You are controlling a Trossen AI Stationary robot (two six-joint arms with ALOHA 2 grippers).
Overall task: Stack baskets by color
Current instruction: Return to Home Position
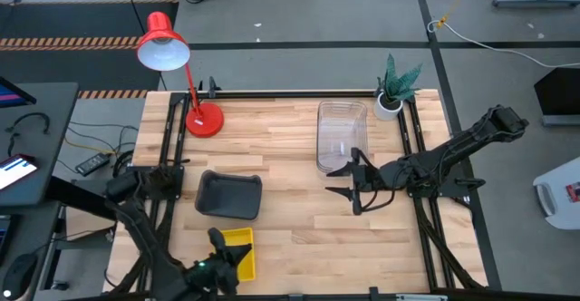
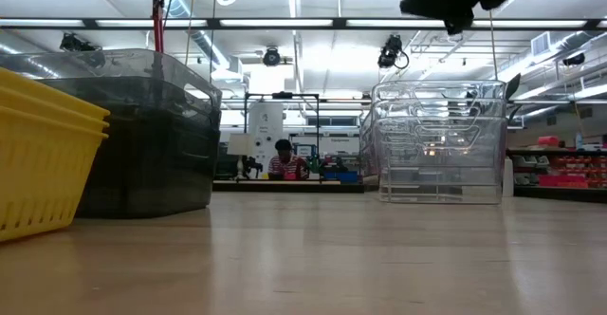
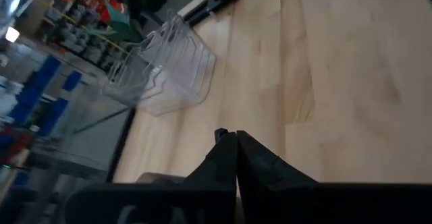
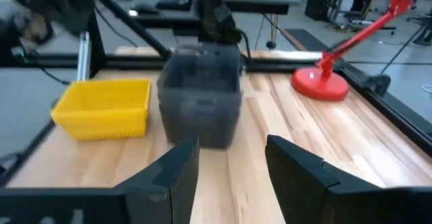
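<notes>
Right gripper [image 4: 231, 146] is hovering open above the bench [image 1: 290, 156], clear stack [image 1: 340, 129] just beside it, grey stack [image 1: 229, 195] well apart. Left gripper [image 3: 235, 136] is sitting closed, fingers together, right beside the yellow stack [image 1: 243, 242].

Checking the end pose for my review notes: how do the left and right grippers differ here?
The left gripper is shut; the right gripper is open. The left gripper sits over the yellow stack; the right gripper is beside the clear stack. Both hold nothing.
</notes>
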